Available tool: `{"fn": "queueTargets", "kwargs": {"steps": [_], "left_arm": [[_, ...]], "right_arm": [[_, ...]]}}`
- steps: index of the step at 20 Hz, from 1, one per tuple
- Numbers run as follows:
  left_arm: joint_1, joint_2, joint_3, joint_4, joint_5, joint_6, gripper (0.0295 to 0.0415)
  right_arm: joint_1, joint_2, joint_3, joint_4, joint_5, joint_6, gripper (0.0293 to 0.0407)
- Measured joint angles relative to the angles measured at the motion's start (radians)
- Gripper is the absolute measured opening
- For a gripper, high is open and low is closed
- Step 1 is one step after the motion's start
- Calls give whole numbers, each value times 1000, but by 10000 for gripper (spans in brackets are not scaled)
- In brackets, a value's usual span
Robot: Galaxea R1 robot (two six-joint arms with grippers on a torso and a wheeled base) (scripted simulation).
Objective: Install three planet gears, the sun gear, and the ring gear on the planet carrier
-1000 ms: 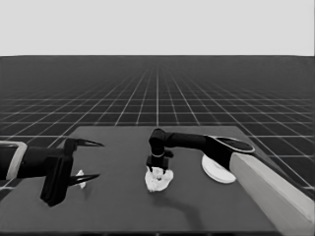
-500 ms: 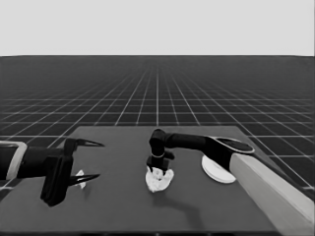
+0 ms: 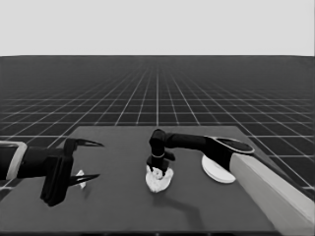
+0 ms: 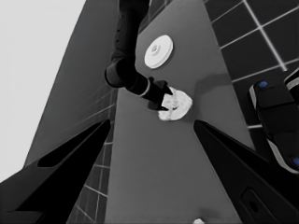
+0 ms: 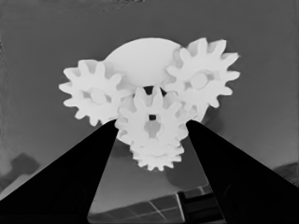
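My right gripper [image 5: 152,128] pinches the sun gear [image 5: 152,122] over the smaller round part [image 3: 158,179], mid-table.
Fingers closed on the gear's two sides. Under it a fourth gear [image 5: 158,156] peeks out, and two planet gears [image 5: 93,95] [image 5: 202,79] sit on the smaller round part either side, teeth touching the held one. Larger round part [image 3: 216,169] lies apart by my right arm. My left gripper [image 3: 84,160] waits spread at the table's left end, thin white piece [image 3: 80,179] beneath it.

The dark worktop [image 3: 118,206] carries the smaller round part [image 3: 158,181] with gears at its middle, the larger round part [image 3: 216,169] toward the right, and a thin white piece [image 3: 80,179] at the left.
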Motion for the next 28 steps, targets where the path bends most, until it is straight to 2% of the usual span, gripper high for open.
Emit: {"fn": "queueTargets", "kwargs": {"steps": [28], "left_arm": [[0,0,0,0,0,0,385]], "right_arm": [[0,0,0,0,0,293,309]]}}
